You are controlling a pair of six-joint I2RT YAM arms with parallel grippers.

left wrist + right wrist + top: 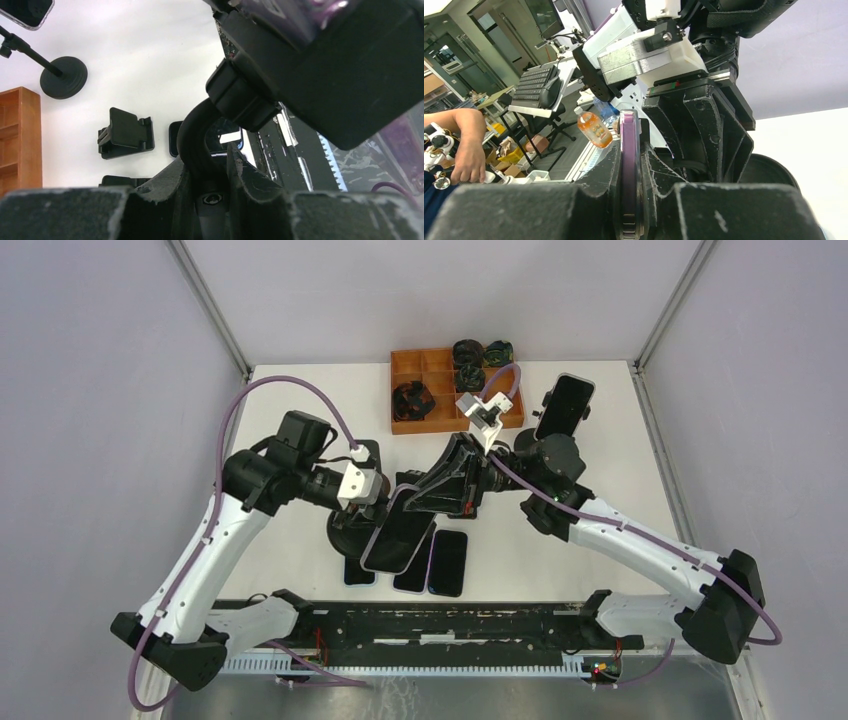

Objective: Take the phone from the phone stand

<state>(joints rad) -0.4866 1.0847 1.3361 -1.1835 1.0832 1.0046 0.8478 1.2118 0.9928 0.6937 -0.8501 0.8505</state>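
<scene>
While the left pincer (210,172) is clamped shut around the curved black neck (192,132) of the phone stand (345,530), just under its clamp (300,65), the phone (398,532) hangs immediately to that pincer's right and appears seated in the clamp. Its long axis slants from the right pincer (445,490) down toward the arm bases. That pincer is closed on the purple-cased edge with the phone running straight out ahead of its fingers, so I judge the right arm should draw it away while the left steadies the stand.
</scene>
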